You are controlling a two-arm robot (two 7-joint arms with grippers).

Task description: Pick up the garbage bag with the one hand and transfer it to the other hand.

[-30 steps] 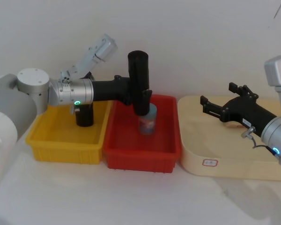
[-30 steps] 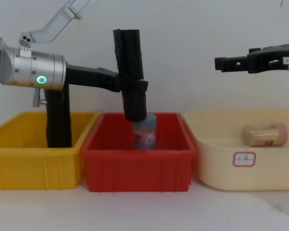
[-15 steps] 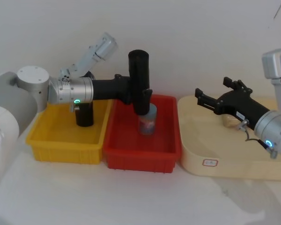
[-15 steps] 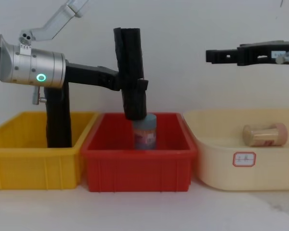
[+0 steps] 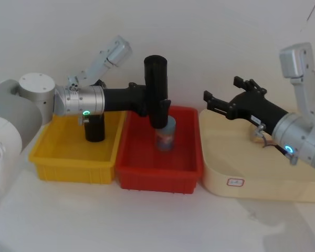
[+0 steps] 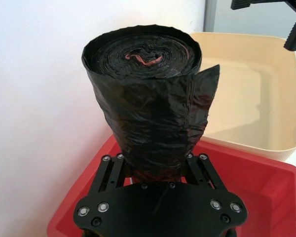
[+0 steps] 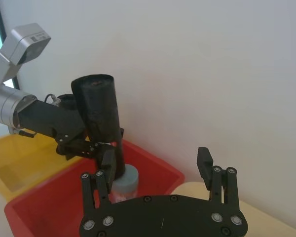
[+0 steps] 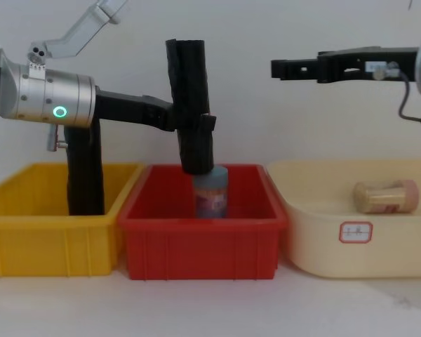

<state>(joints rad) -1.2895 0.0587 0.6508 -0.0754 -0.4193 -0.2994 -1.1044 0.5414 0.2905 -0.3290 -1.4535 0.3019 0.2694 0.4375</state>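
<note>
In the head view, the left gripper (image 5: 156,106) was clamped on the garbage bag (image 5: 155,73), which it held upright above the red bin (image 5: 157,176). To the right, the right gripper (image 5: 220,88) hung at the cream tray's (image 5: 236,184) left edge, fingers apart and clear of the bag.

In the left wrist view, the fingers pressed both sides of the roll's lower part.

In the right wrist view, the spread fingers faced the bag, well apart from it.

In the chest view, the bag's lower end met the top of a jar (image 8: 210,196); whether they touched could not be told. A second black roll (image 8: 84,175) stood in the yellow bin (image 8: 49,239) at the left.

Site: I read a lab bench | bare white wall (image 5: 226,42), 12 o'clock | yellow bin (image 5: 68,170) 11 o'clock, red bin (image 5: 157,178) 12, labelled cream tray (image 5: 262,186) 1
</note>
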